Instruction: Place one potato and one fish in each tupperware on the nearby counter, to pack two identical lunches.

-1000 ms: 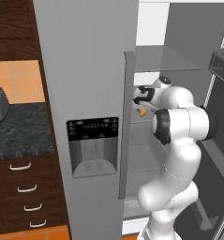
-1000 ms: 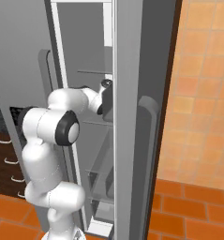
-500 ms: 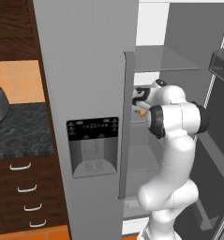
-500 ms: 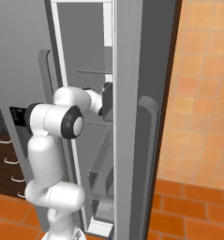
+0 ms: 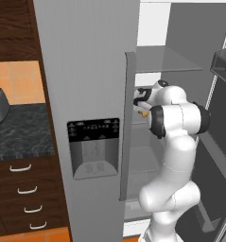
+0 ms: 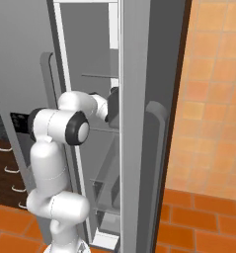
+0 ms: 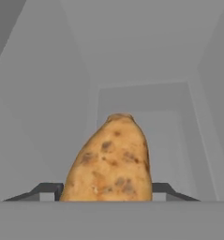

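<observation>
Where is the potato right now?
The potato sits inside the open fridge, between the gripper fingers in the hand view; from the left base view a sliver of it peeks beside the hand.

You see the white arm (image 5: 173, 156) rising from five o'clock and reaching into the open fridge (image 5: 166, 71), its gripper (image 5: 142, 100) beside a small orange-brown potato (image 5: 144, 113), with the counter (image 5: 20, 134) at nine o'clock.
</observation>
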